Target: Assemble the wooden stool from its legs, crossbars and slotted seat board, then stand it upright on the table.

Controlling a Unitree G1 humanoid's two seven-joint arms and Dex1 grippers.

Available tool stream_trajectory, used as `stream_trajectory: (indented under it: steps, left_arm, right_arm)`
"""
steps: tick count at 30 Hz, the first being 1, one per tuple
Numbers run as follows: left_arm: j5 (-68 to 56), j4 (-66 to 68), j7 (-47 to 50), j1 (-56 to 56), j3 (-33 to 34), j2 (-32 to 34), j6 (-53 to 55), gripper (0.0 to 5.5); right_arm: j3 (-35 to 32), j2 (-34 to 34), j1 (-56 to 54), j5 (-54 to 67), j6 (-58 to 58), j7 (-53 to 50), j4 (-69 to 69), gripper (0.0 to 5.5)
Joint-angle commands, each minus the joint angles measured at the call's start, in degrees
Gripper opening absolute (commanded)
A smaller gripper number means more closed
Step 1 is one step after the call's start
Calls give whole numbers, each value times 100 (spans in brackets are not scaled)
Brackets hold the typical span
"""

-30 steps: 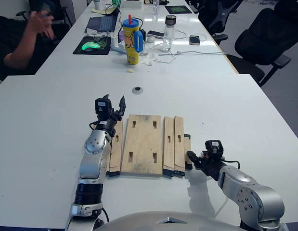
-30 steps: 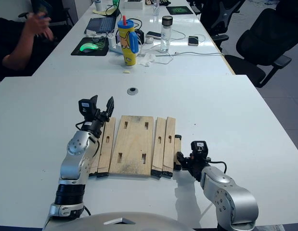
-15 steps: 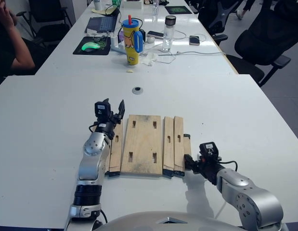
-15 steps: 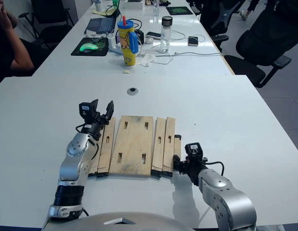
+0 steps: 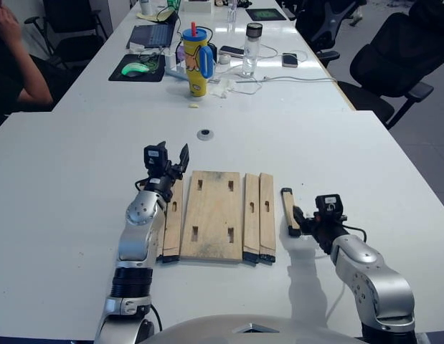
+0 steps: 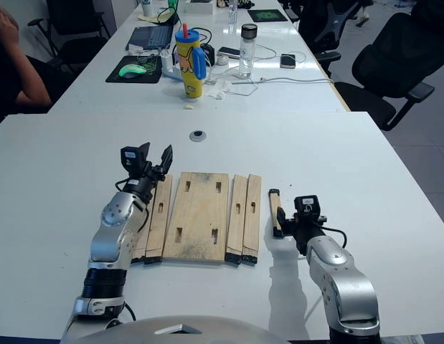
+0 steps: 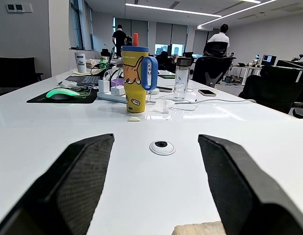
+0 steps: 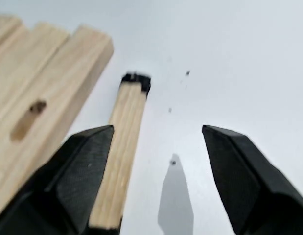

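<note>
Fingers of right gripper spread wide, holding nothing; short crossbar lies just inside one finger, possibly touching, view too blurred to say. Eye view places that crossbar right of seat board, beyond two legs. Left gripper gapes, empty, near seat board's far-left corner.
</note>
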Motion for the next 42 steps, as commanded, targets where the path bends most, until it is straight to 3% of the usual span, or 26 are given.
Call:
stream_trajectory:
  steps: [1,13,23,26,32,37,42]
  left_arm:
    - [0,84,15,-58,-24,-38,-42,320]
    - [-2,162,34,-104,2,-47,-123,320]
    - [-260,287,-129,-335,95,5,263,320]
    - [-928,259,-505,-546,271,-25,770,320]
    - [-3024,-28,-1078,-1390,842,0,2644,320]
    - [-5113,100,-634,-2051,1710,-202,3979,320]
    - [-6017,-3,-493,-2178,1713,-199,4643,320]
  right_arm:
    - [1,150,-156,23,-24,28,135,334]
    - [379,68,-20,-211,533,11,649,334]
    - [19,212,-123,-3,364,180,839,177]
    - [0,192,-388,14,-318,432,1080,132]
    - [-149,375,-1402,138,-2189,795,1106,129]
    - [284,316,-1436,144,-3470,1582,1225,129]
    - [682,165,-1314,-78,-4242,2086,1474,129]
